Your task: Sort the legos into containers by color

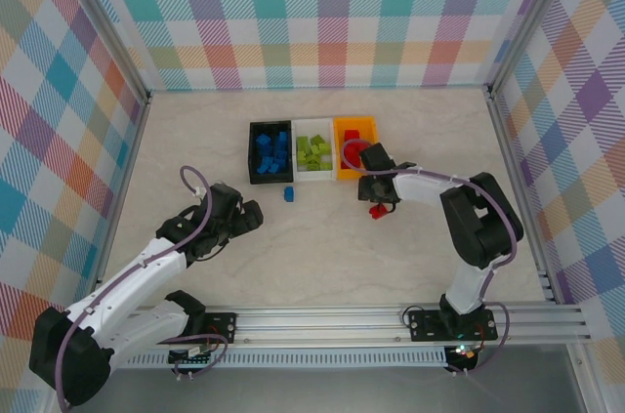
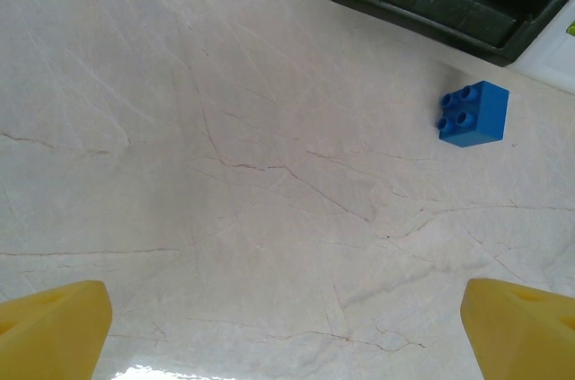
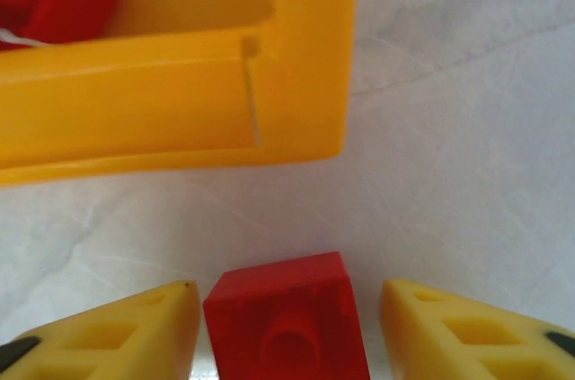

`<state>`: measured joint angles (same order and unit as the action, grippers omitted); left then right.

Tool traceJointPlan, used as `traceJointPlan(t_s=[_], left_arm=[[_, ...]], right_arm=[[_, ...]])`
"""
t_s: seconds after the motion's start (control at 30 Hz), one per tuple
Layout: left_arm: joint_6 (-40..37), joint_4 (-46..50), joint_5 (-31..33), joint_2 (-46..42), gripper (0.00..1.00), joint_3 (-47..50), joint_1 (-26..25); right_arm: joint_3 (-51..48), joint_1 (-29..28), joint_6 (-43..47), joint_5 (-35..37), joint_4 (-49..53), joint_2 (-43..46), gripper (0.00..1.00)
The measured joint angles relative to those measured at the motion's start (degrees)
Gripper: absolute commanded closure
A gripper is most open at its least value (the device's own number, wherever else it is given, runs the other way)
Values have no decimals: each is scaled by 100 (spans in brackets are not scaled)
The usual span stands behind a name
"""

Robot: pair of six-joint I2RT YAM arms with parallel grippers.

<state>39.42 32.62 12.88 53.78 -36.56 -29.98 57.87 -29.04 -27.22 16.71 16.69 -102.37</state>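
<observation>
The right gripper (image 3: 287,286) sits apart around a red block (image 3: 287,322), bump facing the camera, by the orange bin (image 3: 180,101). The left gripper (image 2: 286,308) is wide apart.

Three bins in a row mid-worktop (image 1: 439,140): black bin (image 1: 270,180) holds blue legos, white bin (image 1: 314,177) lime, orange bin (image 1: 354,121) red. Loose blue lego (image 1: 289,194) just in front of the black bin. Right gripper (image 1: 377,202) over a red lego (image 1: 375,212) by the orange bin. Left gripper (image 1: 250,216) well left of the blue lego.
</observation>
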Motion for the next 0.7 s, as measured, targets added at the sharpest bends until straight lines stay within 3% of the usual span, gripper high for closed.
traceJointPlan(t_s=[0.13,0.27,0.53,0.7], left_arm=[[0,0,0,0,0,0,0],[0,0,-2,0,0,0,0],[0,0,-48,2,0,0,0],[0,-2,-81,13,0,0,0]], right_arm=[[-2,15,39,63,-42,-7,65],[-111,15,85,46,-79,179,71],[-177,9,184,-214,212,1722,71],[1064,42,289,-422,330,1137,70]])
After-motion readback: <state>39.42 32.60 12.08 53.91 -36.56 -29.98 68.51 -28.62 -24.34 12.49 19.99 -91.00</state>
